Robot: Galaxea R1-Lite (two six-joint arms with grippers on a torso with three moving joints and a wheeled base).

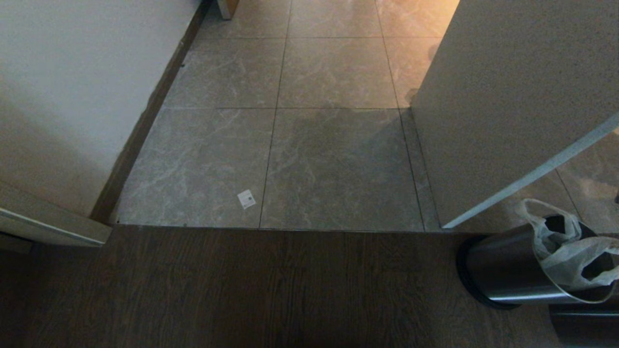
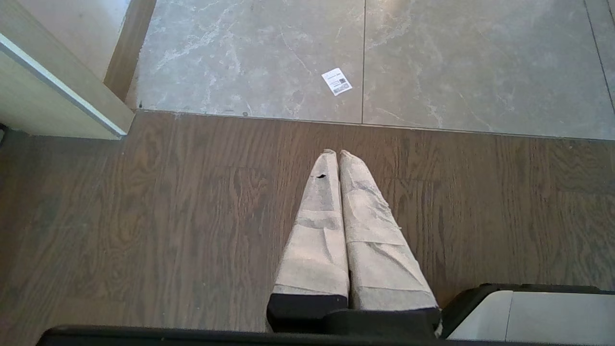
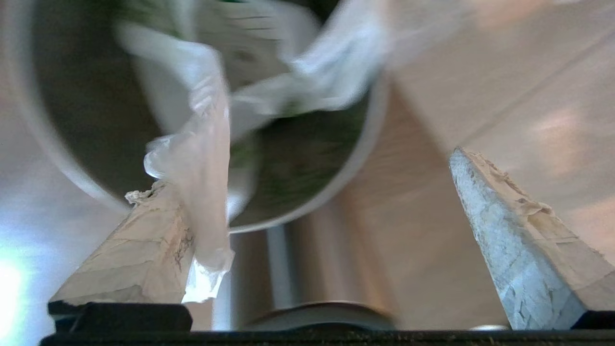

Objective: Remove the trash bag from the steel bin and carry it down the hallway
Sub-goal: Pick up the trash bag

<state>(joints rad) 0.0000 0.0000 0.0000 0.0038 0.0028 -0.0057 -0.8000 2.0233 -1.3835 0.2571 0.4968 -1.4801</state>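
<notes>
Two grippers. Left gripper [image 2: 335, 154] parked over near wood floor [image 1: 242, 290], fingers pressed together, empty. Tiled hallway [image 1: 314, 145] runs far. Steel bin [image 1: 508, 266] near right, trash bag [image 1: 566, 246] inside, handles above rim. Right gripper [image 3: 307, 168] at bin mouth, jaws wide, one finger [image 3: 144, 240] touching bag plastic, nothing gripped.

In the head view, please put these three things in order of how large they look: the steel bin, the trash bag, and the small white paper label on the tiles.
1. steel bin, though cut off by the picture's edge.
2. trash bag, its handles standing out of the bin's mouth.
3. paper label, clearly smallest; it also lies farther from the camera.
</notes>
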